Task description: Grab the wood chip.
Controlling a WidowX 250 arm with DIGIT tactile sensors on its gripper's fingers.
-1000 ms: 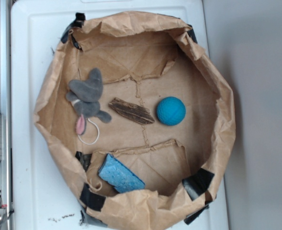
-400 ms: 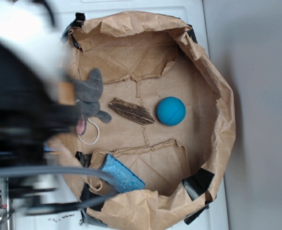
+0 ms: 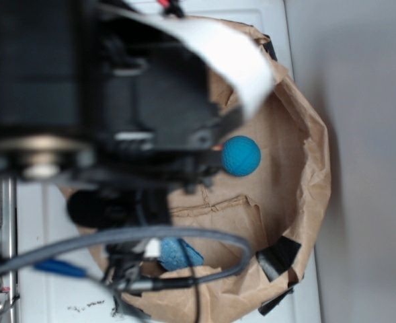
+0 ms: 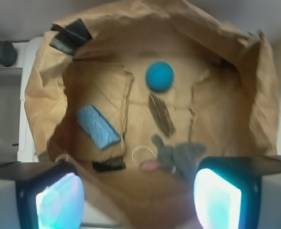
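Arm [image 3: 117, 101] hides exterior wood chip [image 4: 161, 114]

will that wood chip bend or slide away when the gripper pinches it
The wood chip looks like stiff bark, so probably rigid. It lies flat on crinkled paper, so likely won't roll. Being thin, it may sit too low for the open gripper.

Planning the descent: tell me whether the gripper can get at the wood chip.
Probably yes: the gripper is open above the bag, and the wood chip lies uncovered between the blue ball and plush mouse.

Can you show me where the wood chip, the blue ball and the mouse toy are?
wood chip [image 4: 161, 114], wrist view, middle of the strip.
blue ball [image 4: 159, 76], wrist view, its center.
mouse toy [image 4: 178, 157], wrist view, grey body.
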